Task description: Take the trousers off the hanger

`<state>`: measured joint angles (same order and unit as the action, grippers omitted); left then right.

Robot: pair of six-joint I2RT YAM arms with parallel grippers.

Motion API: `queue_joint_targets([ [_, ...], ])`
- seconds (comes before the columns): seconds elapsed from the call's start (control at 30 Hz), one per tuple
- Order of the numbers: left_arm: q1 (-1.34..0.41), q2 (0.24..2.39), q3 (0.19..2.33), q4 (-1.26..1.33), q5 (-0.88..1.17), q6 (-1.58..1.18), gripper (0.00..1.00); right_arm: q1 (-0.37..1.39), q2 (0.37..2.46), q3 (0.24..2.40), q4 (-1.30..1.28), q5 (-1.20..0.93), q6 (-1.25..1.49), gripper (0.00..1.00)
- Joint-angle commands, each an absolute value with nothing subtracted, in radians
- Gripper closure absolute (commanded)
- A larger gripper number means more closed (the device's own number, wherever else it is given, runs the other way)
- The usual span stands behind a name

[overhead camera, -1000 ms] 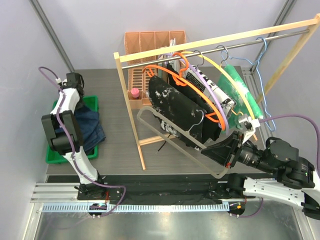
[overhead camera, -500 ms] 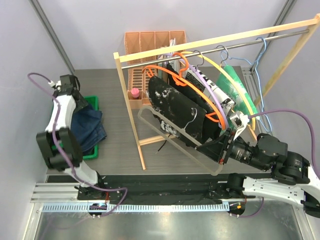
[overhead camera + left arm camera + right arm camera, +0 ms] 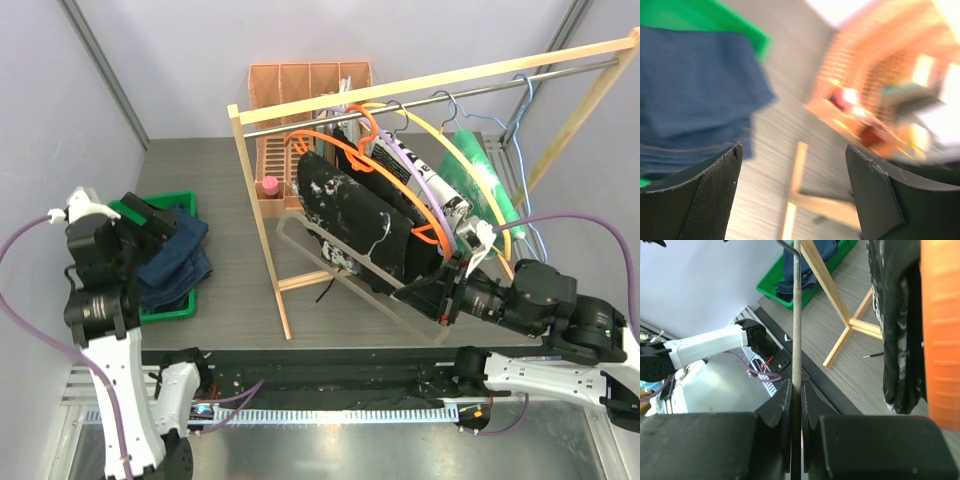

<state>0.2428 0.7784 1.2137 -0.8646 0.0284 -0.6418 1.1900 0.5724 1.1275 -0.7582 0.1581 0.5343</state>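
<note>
The navy blue trousers (image 3: 178, 258) lie bunched in the green bin (image 3: 182, 198), apart from my left gripper (image 3: 148, 222), which hovers over the bin's near left. In the left wrist view that gripper (image 3: 795, 192) is open and empty, with the navy trousers (image 3: 690, 90) to the left beyond it. The black white-speckled trousers (image 3: 350, 212) hang behind a large empty translucent grey hanger (image 3: 345, 283). My right gripper (image 3: 442, 300) is shut on this hanger's upper bar. In the right wrist view the bar (image 3: 796, 315) runs up from between the jaws (image 3: 796, 390), with the speckled trousers (image 3: 895, 340) to its right.
A wooden clothes rack (image 3: 262, 230) with a metal rail spans the middle and right, carrying orange (image 3: 345, 150), purple, yellow and blue hangers, a plain black garment, a lettered cloth and a green cloth (image 3: 475, 190). An orange slotted organiser (image 3: 300, 85) and a pink bottle (image 3: 268, 187) stand behind.
My left gripper opened and let go of the navy trousers, which dropped into the bin, and the arm drew back to the near left. My right gripper shifted slightly left with the hanger.
</note>
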Motion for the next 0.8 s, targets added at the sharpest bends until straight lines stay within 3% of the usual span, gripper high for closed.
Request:
queue_joint_targets([
  [0.0, 0.245, 0.742, 1.195, -0.83, 0.307, -0.701, 0.18, 1.19, 0.594, 1.284, -0.788, 0.138, 0.42, 0.99],
  [0.23, 0.236, 0.726, 1.151, -0.698, 0.497, -0.736, 0.18, 1.19, 0.653, 1.371, -0.818, 0.06, 0.327, 0.99],
  [0.47, 0.238, 0.73, 1.121, -0.601, 0.702, -0.724, 0.2, 1.19, 0.848, 1.517, -0.821, 0.181, 0.302, 0.99],
  [0.77, 0.236, 0.715, 1.063, -0.471, 0.793, -0.753, 0.21, 1.19, 0.979, 1.644, -0.805, 0.256, 0.245, 0.99],
])
